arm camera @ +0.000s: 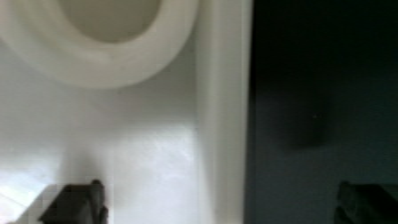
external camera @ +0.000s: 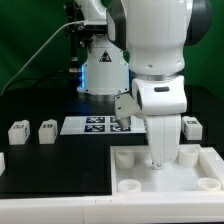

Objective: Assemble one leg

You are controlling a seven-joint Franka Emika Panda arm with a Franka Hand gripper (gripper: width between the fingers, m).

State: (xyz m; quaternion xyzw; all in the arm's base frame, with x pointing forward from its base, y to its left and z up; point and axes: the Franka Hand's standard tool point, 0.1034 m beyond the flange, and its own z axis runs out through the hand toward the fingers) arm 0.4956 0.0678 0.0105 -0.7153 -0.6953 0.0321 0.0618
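Three legs stand loose on the black table (external camera: 40, 165), none in the gripper (external camera: 160, 160); one leg (external camera: 18, 132) and a second leg (external camera: 47, 131) are well apart from it toward the exterior view's left, with open table between; a third leg (external camera: 190, 127) is near it toward the exterior view's right. The gripper hangs low over the white tray-like top (external camera: 165, 185), between two back sockets (external camera: 125, 157); whether it touches cannot be told. Only the wrist view shows the dark fingertips (arm camera: 71, 203) set wide with nothing between them, the top's raised edge beneath, black table beside it, and one round socket (arm camera: 107, 30) cut off and blurred. The marker board (external camera: 95, 124) behind the gripper is partly hidden by the hand.
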